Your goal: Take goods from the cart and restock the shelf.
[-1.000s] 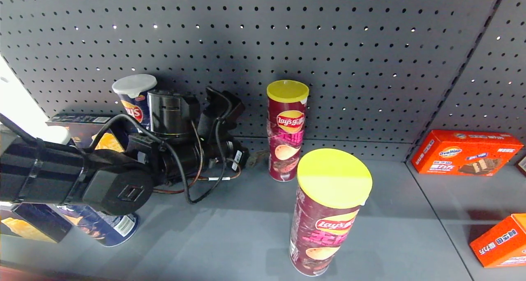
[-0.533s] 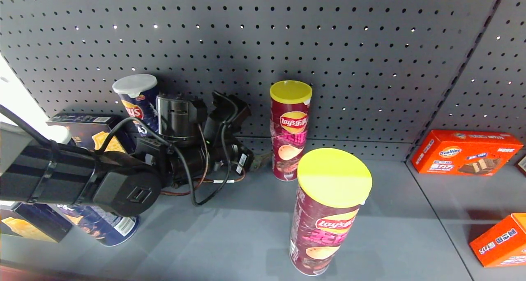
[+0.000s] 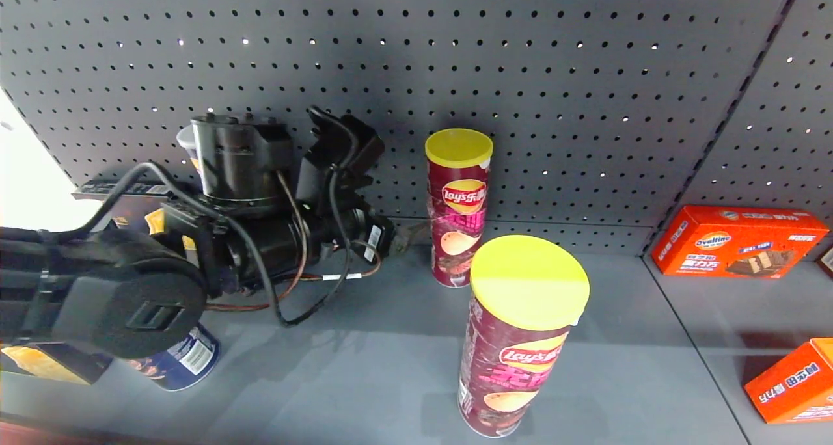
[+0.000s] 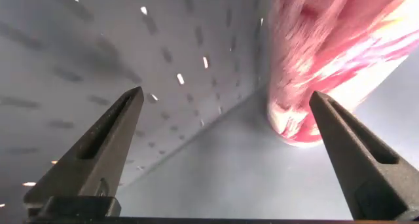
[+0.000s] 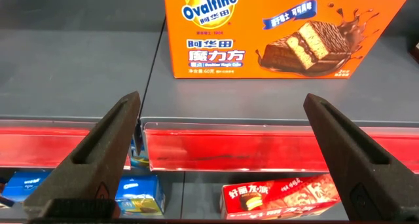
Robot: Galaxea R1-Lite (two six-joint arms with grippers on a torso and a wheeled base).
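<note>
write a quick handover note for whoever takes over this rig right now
Left tool: open, empty, low at the back of the shelf, close beside the back red can.
Right tool: open, empty, facing an orange box.
Things: back red can upright at the rear; front red can upright nearer the edge; blue can at the left, partly behind the left arm.
Done: both red cans stand on the shelf.
Left: probably draw the left arm out clear of the back can, then fetch more from the cart.

The chip can [image 3: 457, 211] beside the black left claw [image 4: 226, 93] is maroon and yellow-lidded. The pegboard [image 3: 553, 74] behind is grey, hole-dotted.
</note>
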